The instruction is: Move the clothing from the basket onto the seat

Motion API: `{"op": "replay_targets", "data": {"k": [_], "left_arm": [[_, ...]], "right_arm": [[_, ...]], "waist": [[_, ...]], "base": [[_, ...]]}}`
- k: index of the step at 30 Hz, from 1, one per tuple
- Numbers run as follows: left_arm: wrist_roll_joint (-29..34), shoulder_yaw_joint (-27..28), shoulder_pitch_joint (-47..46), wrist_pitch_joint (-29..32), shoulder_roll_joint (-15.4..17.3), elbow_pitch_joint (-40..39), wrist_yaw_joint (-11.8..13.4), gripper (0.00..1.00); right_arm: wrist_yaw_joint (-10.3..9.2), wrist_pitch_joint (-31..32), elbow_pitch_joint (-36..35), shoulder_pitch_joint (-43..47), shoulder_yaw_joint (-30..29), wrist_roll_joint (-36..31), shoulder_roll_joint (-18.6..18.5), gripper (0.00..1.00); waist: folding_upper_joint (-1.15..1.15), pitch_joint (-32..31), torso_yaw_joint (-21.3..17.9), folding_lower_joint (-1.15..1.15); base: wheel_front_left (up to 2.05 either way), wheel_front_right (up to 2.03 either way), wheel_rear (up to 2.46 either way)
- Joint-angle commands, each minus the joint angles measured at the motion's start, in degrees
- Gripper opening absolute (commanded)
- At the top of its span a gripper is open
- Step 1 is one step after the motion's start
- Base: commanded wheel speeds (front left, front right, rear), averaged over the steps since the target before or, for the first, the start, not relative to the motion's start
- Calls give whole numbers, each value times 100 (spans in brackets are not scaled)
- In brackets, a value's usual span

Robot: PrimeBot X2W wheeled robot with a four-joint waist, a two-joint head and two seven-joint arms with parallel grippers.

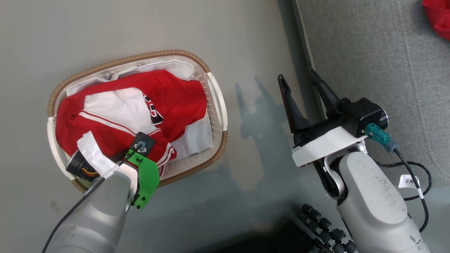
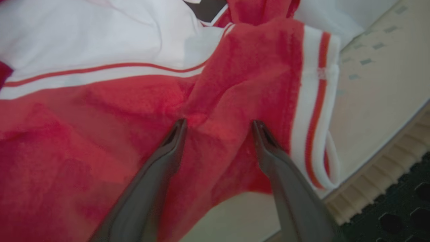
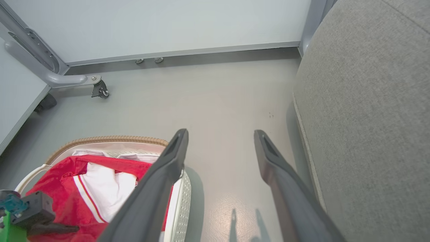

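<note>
Our left gripper [image 2: 218,125], jaws apart, straddles a ridge of the clothing [image 2: 84,141] in the basket [image 1: 158,54], while our right gripper [image 1: 296,73] hangs spread and empty, nearer the seat [image 1: 369,52].

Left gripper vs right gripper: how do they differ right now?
Position: the left gripper is down in the basket, jaws pressed into the red clothing; the right gripper hangs over the floor between basket and seat, touching nothing.
Contents: a fold of fabric bulges between the left gripper's jaws; nothing lies between the right gripper's jaws.
Shared: both have their jaws spread open.
</note>
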Motion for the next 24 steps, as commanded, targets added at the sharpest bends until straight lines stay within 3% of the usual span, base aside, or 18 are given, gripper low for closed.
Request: {"op": "replay_targets", "data": {"k": [1,7,8,9,10,16,24], "left_arm": [[-29,0,-134,62,65,0,27,100],[-103,-17,-283,460,142,9,107,100],[-105,-18,-291,519,149,10,108,92],[-123,-18,-298,549,153,10,115,42],[-136,-21,-308,538,155,9,124,0],[-233,-15,-238,110,71,1,189,0],[-437,43,125,-792,-166,-76,177,0]], "right_arm": [[-6,-27,-31,-109,18,50,-18,100],[-6,-26,-65,-193,41,147,-18,100],[-6,-26,-67,-197,46,151,-18,100],[-6,-26,-71,-200,48,158,-18,100],[-6,-26,-68,-203,52,173,-18,100],[-6,-26,20,-145,20,185,-19,100],[-6,-26,145,112,-131,-19,-19,100]], "waist": [[0,186,-105,0],[0,424,-175,0],[0,439,-181,0],[0,448,-185,0],[0,455,-188,0],[0,276,-165,0],[0,-487,4,0]], "base": [[0,0,0],[0,0,0],[0,0,0],[0,0,0],[0,0,0],[0,0,0],[0,0,0]]}}
